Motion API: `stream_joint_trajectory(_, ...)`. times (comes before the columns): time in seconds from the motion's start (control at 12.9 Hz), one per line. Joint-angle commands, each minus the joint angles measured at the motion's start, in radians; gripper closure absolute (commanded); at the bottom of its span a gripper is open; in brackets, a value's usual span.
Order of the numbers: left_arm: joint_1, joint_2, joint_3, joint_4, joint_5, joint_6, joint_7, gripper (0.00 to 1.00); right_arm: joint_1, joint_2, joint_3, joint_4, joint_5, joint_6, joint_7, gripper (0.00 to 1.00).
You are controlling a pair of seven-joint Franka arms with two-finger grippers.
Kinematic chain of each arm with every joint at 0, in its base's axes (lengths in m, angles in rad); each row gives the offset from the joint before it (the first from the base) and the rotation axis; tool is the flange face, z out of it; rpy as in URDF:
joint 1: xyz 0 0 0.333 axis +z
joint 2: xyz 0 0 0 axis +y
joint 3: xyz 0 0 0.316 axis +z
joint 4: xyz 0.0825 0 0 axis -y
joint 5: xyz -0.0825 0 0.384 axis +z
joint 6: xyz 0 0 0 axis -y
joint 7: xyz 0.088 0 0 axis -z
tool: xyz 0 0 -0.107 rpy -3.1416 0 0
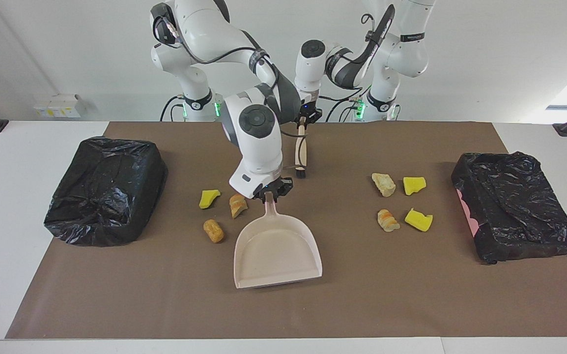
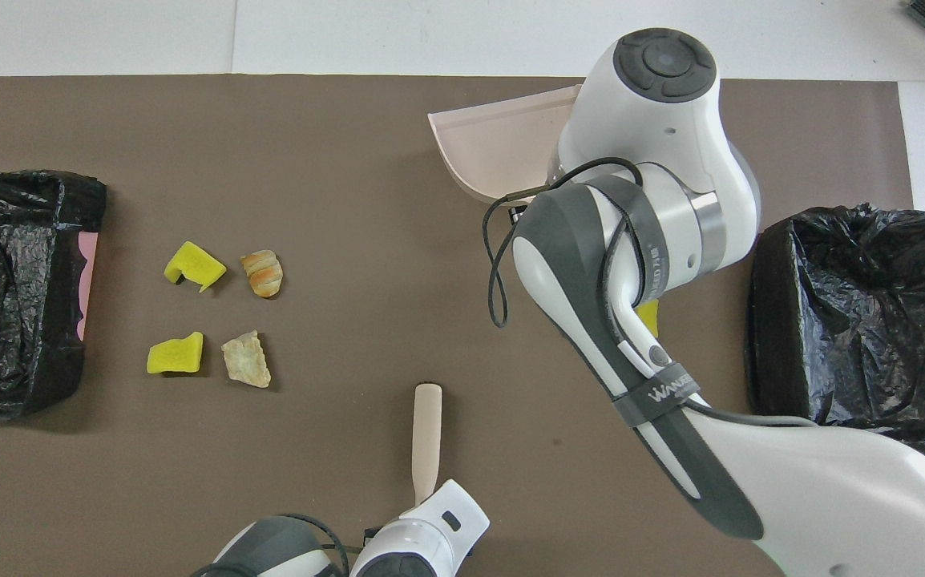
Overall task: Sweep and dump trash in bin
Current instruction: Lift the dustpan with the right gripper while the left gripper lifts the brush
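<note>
Bin at the right arm's end (image 1: 106,189): black liner, rumpled, no trash seen in it from overhead. Next to it, toward the table's middle, sit a yellow sponge chunk (image 1: 208,198), a tan lump (image 1: 238,205) and an orange lump (image 1: 213,230), all loose on the brown mat (image 1: 411,295). I'd expect every scrap to be light. The sponge is soft and springy, so it will likely bounce off the bristles. The bread-like lumps are rounder, so they should roll and may crumble. They're too small and squashy to be worth pinching, so push them instead, low and slow. Right gripper (image 1: 269,192) is clamped on the handle tip of the dustpan (image 1: 273,250), just beside the tan lump. The pan is empty, its mouth faces away from the robots, and it seems raised off the mat. It's stiff, light plastic, so the handle is the right hold. Left gripper (image 1: 304,119) is closed on the robot-side end of the brush (image 1: 302,150), bristle end pointing away from the robots. Can't tell if the brush is off the mat yet. Further along are a pale lump (image 1: 384,184), a yellow block (image 1: 414,185), a striped lump (image 1: 388,220) and a yellow wedge (image 1: 418,220), bunched together and untouched. Bin at the left arm's end (image 1: 514,206): black liner with a pink patch showing at one edge, no scraps visible inside. All seven pieces remain to be swept.
</note>
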Motion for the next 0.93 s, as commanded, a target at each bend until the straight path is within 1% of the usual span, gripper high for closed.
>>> stream_joint_trajectory(0.0,0.094,-0.045,0.006,0.082,-0.012,-0.168,0.047,1.0,-0.031,0.006,0.019,0.036,0.013,-0.025,-0.039,1.0)
stream_joint_trajectory(0.08,0.141,-0.079,0.005,0.085,-0.009,-0.217,0.075,1.0,-0.031,0.006,0.019,0.036,0.013,-0.025,-0.044,1.0)
stream_joint_trajectory(0.23,0.262,-0.18,0.006,0.09,-0.009,-0.318,0.191,1.0,-0.032,0.0,0.017,0.033,0.024,-0.026,-0.094,1.0)
stream_joint_trajectory(0.31,0.33,-0.202,0.006,0.104,-0.002,-0.382,0.263,1.0,-0.031,-0.017,0.017,0.027,0.024,-0.023,-0.153,1.0)
stream_joint_trajectory(0.39,0.399,-0.199,0.008,0.121,0.021,-0.43,0.344,1.0,-0.019,-0.023,0.017,0.022,0.026,-0.025,-0.212,1.0)
stream_joint_trajectory(0.46,0.463,-0.194,0.006,0.125,0.061,-0.44,0.395,1.0,-0.011,-0.037,0.017,0.009,0.027,-0.025,-0.252,1.0)
stream_joint_trajectory(0.62,0.607,-0.185,0.008,0.125,0.093,-0.428,0.523,1.0,0.026,-0.071,0.017,-0.037,0.009,-0.026,-0.33,1.0)
stream_joint_trajectory(0.7,0.658,-0.176,0.006,0.13,0.125,-0.417,0.54,1.0,0.041,-0.097,0.017,-0.085,0.004,-0.02,-0.367,1.0)
stream_joint_trajectory(0.77,0.716,-0.171,0.008,0.133,0.144,-0.406,0.546,1.0,0.063,-0.126,0.017,-0.132,-0.041,-0.022,-0.404,1.0)
stream_joint_trajectory(0.85,0.785,-0.162,0.008,0.133,0.146,-0.388,0.598,1.0,0.076,-0.155,0.019,-0.178,-0.077,-0.023,-0.444,1.0)
